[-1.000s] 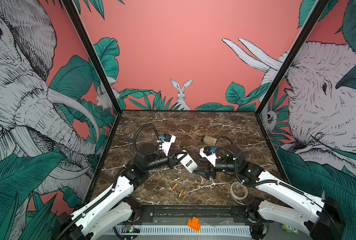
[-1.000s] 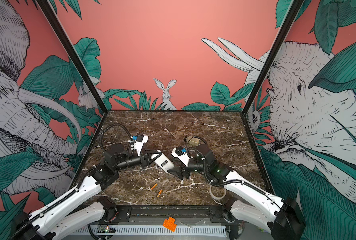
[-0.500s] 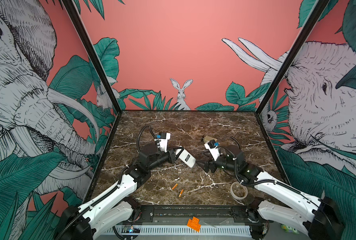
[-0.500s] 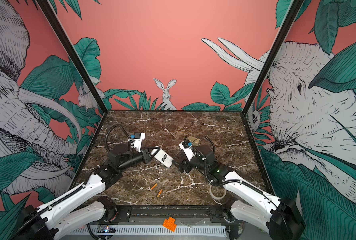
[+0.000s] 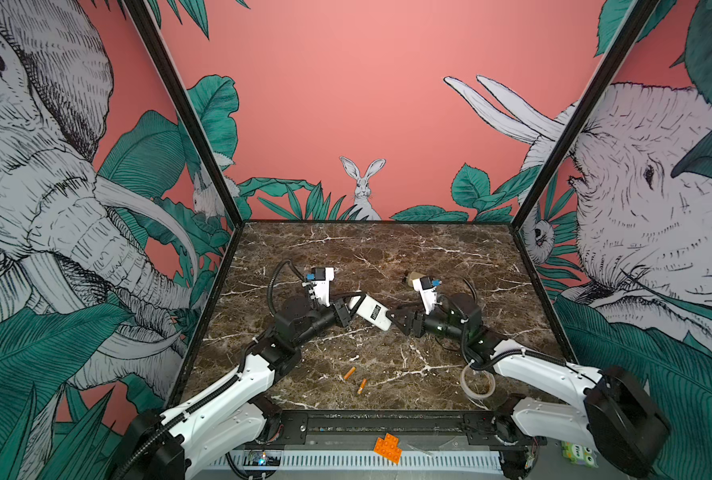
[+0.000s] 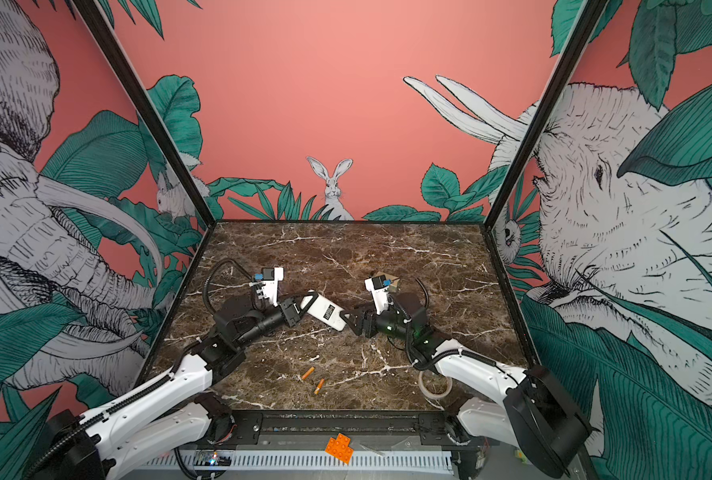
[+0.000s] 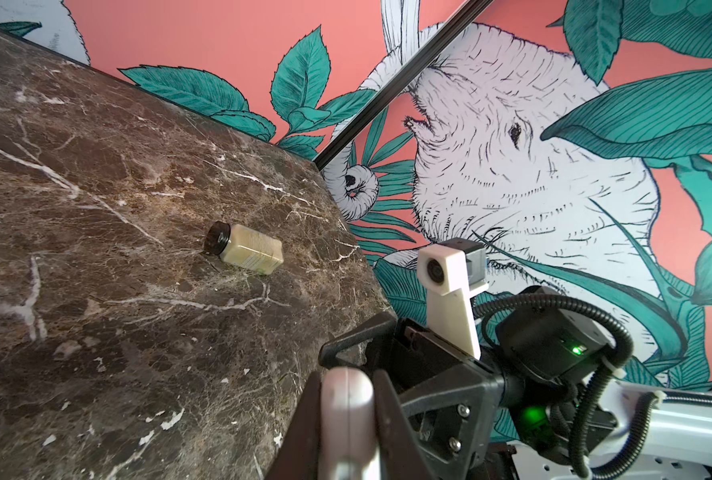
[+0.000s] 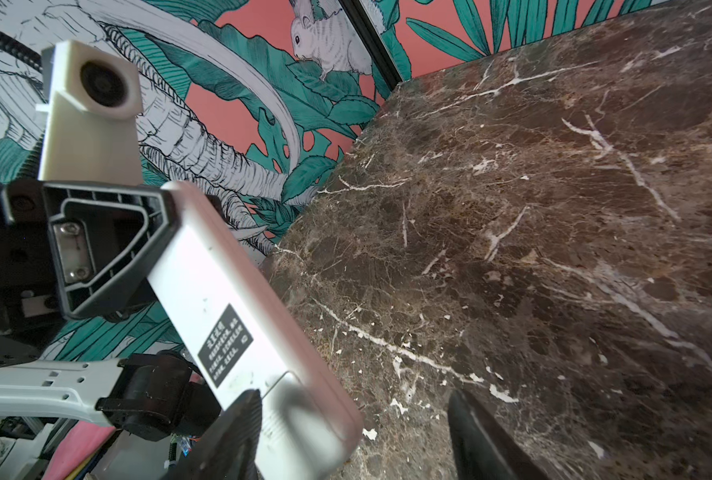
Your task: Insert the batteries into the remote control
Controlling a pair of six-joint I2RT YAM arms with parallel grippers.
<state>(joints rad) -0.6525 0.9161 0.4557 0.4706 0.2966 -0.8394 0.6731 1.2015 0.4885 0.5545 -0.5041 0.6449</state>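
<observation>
1. Left gripper (image 5: 348,308) pinches remote control (image 5: 373,312) by one end, aloft, white back up.
2. Batteries (image 5: 349,372) lie loose on table (image 5: 387,257) nr front edge.
3. Right gripper (image 5: 395,319), jaws wide, brackets remote control's free end; off-ctr squeeze could twist it loose.

White arm shells (image 5: 237,386), black joints (image 5: 300,322), ribbed cables (image 5: 272,286), white camera brackets (image 5: 321,286), black triangular left claw (image 5: 356,306), right claw (image 5: 393,313).

The brown marble tabletop (image 5: 387,253) carries two orange batteries (image 5: 349,372) near its front edge, lying close together but not touching. A pale ring (image 5: 477,381) lies flat at front right. A beige, dark-capped bottle (image 7: 246,248) lies on its side farther back.
</observation>
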